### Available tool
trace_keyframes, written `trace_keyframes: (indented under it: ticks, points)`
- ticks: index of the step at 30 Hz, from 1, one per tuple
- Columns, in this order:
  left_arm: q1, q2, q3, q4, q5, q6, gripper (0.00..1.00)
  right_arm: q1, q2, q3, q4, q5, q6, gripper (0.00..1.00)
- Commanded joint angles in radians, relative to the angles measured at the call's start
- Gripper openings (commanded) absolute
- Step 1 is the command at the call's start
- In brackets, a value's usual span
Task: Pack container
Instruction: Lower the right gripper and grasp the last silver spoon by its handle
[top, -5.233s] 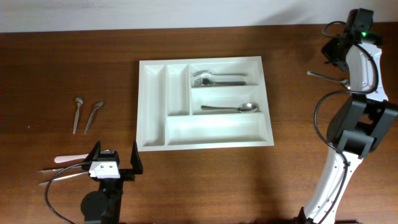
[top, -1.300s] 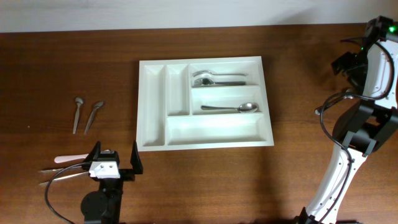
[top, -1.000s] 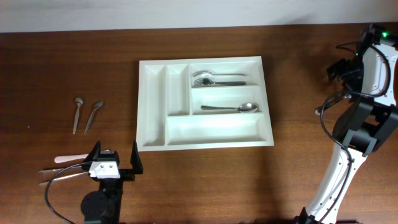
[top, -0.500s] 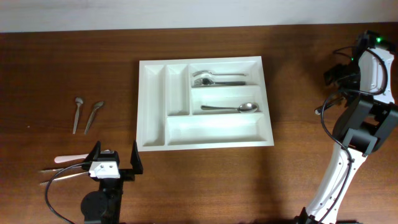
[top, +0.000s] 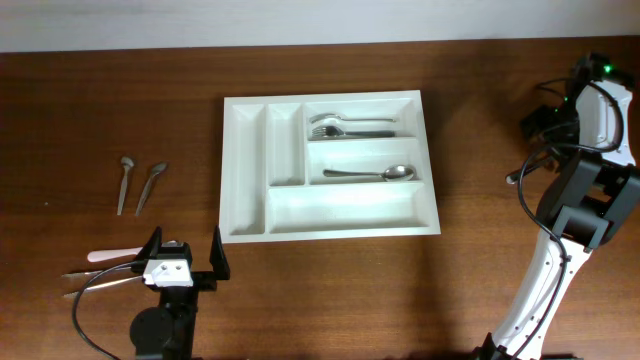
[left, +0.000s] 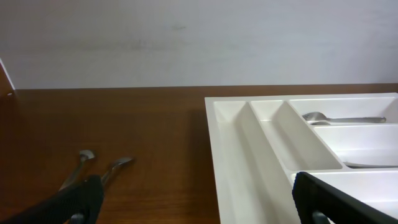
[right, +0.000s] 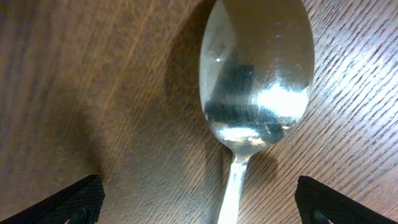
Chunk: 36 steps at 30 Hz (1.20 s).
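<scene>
The container is a white cutlery tray in the middle of the table, also seen in the left wrist view. It holds forks in its top right compartment and a spoon in the one below. My left gripper stands open by the tray's near left corner, and nothing lies between its fingers. My right gripper hangs at the far right of the table, open. A steel spoon lies on the wood just under it, its handle running between the black fingertips.
Two small spoons lie left of the tray. A pink-handled utensil and more cutlery lie beside the left arm's base. The right arm's black cable loops over the table.
My right gripper has shifted toward the near edge, over the spot where a spoon lay in the earliest frame. The left arm and the tray have not moved.
</scene>
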Motion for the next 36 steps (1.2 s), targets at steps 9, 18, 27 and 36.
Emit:
trace_keyframes:
  ticks: [9, 18, 27, 36]
  points:
    - [0.006, -0.010, -0.007, 0.002, 0.011, 0.016, 0.99, -0.007, 0.006, -0.040, 0.023, -0.018, -0.015, 0.99]
    - [0.006, -0.010, -0.007, 0.002, 0.011, 0.016, 0.99, -0.008, 0.006, -0.043, 0.032, -0.018, -0.067, 0.99]
    - [0.006, -0.010, -0.007, 0.002, 0.011, 0.016, 0.99, -0.026, 0.006, -0.071, 0.051, -0.083, -0.071, 0.99]
    - [0.006, -0.010, -0.007, 0.002, 0.011, 0.016, 0.99, -0.036, 0.006, -0.098, 0.068, -0.100, -0.179, 0.99]
